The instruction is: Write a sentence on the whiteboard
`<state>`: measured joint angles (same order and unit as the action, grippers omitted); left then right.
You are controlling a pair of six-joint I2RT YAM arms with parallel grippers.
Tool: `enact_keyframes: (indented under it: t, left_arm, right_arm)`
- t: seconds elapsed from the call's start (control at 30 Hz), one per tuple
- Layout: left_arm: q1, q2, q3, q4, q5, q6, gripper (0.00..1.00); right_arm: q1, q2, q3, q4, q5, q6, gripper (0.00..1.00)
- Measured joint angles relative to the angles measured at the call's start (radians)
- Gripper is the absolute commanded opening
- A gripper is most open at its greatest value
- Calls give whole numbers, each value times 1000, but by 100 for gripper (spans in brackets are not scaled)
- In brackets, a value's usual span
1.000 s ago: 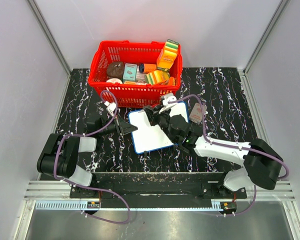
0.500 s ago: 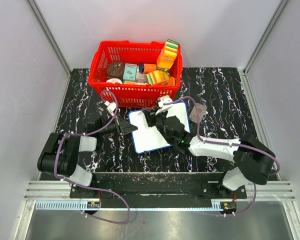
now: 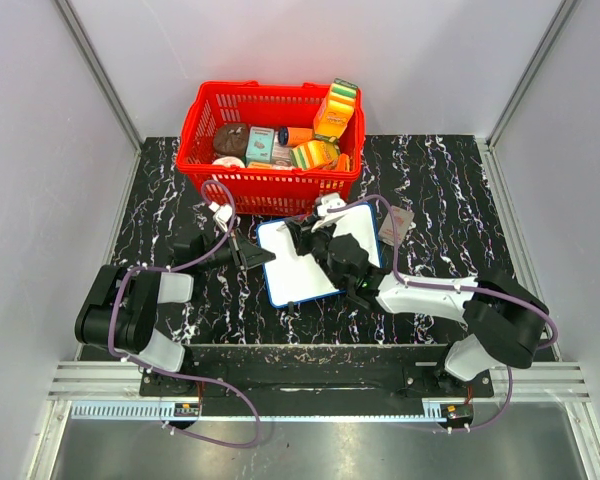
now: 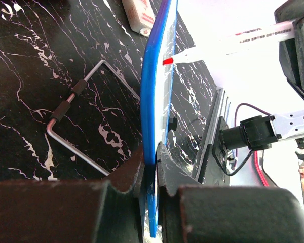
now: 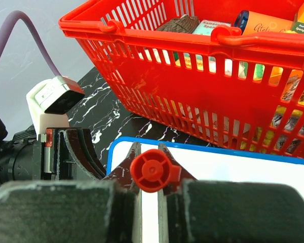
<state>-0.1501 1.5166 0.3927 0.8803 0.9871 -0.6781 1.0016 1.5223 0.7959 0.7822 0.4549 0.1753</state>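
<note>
The whiteboard, white with a blue frame, lies tilted in the middle of the black marble table. My left gripper is shut on its left edge; the left wrist view shows the blue frame pinched between the jaws. My right gripper hangs over the board's upper part, shut on a marker whose red end cap sits between the fingers. The marker's red tip is at the board's face; I cannot tell whether it touches. The sentence is out of view: the visible board surface is plain white.
A red basket full of groceries stands just behind the board, close to my right gripper. A small pale block lies to the right of the board. A bent wire stand rests on the table under the board's far side.
My right arm has swung a little to the left, lowering the marker a little. The left gripper and the board have stayed put.
</note>
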Motion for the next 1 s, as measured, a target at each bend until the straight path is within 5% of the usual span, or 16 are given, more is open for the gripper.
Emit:
enact_keyframes:
  t: [1.0]
  left_arm:
    - [1, 5, 0, -8, -4, 0, 0]
  right_arm:
    - [40, -16, -97, 59, -3, 27, 0]
